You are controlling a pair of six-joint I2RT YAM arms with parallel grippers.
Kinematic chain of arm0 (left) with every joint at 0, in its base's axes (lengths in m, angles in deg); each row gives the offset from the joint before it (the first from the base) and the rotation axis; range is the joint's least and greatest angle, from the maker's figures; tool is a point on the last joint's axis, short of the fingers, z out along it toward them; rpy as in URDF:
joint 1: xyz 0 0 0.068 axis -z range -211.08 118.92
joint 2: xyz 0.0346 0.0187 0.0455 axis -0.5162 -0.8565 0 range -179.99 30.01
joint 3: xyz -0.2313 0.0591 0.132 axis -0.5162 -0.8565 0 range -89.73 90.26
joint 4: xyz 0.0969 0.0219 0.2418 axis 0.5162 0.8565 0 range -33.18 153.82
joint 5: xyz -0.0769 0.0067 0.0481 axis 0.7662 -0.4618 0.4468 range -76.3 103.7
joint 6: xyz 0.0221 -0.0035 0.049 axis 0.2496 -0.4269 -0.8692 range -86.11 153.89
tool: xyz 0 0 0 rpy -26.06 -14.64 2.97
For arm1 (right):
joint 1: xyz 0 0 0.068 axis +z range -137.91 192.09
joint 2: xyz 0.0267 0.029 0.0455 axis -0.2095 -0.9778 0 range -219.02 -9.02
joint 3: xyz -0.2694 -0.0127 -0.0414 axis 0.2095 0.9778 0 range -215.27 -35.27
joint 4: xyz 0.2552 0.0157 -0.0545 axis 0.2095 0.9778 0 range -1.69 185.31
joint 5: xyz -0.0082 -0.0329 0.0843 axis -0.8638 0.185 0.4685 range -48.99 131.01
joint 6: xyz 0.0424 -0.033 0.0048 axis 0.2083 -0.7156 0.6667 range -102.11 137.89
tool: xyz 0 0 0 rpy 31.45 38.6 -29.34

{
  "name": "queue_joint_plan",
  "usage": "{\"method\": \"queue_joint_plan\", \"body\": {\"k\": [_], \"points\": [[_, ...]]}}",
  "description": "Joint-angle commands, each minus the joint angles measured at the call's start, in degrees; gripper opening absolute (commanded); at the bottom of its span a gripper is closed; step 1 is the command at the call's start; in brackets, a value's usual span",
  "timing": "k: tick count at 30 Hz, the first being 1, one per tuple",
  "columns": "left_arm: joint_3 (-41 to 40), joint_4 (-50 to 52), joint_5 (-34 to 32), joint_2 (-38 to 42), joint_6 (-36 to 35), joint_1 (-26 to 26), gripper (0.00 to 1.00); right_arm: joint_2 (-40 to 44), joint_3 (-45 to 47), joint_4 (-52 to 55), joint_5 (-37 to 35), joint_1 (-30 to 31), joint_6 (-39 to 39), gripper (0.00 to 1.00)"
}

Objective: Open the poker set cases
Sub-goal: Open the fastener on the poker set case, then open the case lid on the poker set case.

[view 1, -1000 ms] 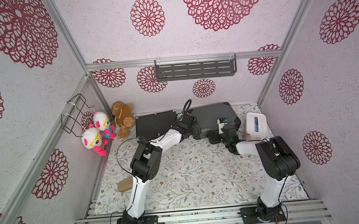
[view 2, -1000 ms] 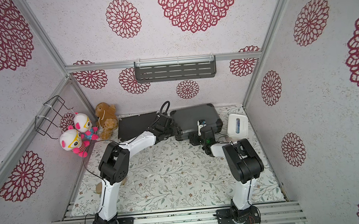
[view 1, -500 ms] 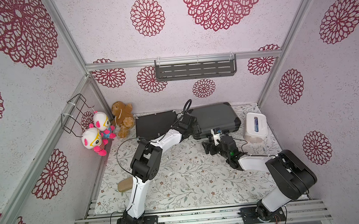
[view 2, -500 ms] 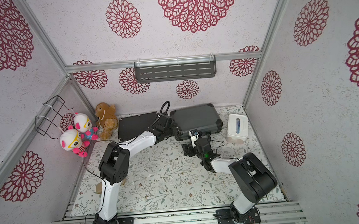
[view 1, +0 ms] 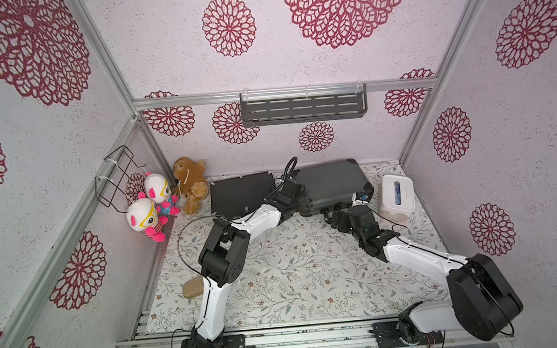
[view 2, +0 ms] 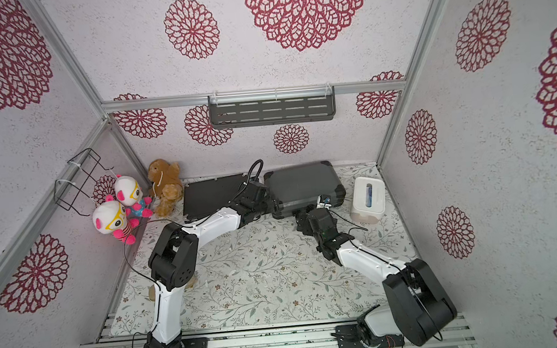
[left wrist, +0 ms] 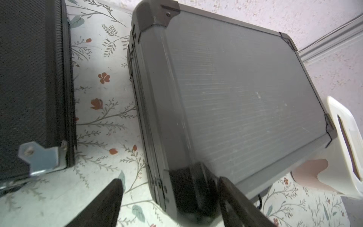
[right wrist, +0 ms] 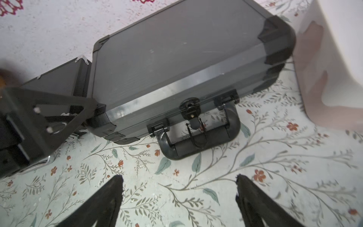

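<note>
Two closed cases lie flat by the back wall: a thin black case point(view 1: 241, 193) on the left arm's side and a thicker grey case point(view 1: 332, 180) next to a white tissue box point(view 1: 396, 196). In both top views the left arm hides the gap between the cases. The left gripper point(left wrist: 170, 179) is spread around the grey case's near corner, and contact is too blurred to tell. The right gripper point(right wrist: 178, 176) is spread and empty over the bare mat point(view 1: 294, 265), just short of the grey case's handle point(right wrist: 198, 137).

No text, brand name, number or sign is legible in any view. The dark grey case point(right wrist: 176, 49), the thin black case point(left wrist: 23, 78) and the white tissue box point(view 1: 408, 195) show no readable marking.
</note>
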Motion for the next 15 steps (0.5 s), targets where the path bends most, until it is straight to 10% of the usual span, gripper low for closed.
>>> {"method": "queue_joint_plan", "body": {"k": [1,15], "points": [[-6.0,9.4,-2.8,0.0,-4.2,2.6,0.8,5.3,1.6,5.9,-1.1,-0.3,10.8,0.93],[-20.9,-3.6,-13.2,21.8,-5.9,7.4,0.85,18.3,9.6,6.0,1.1,-4.2,11.2,0.98]]}}
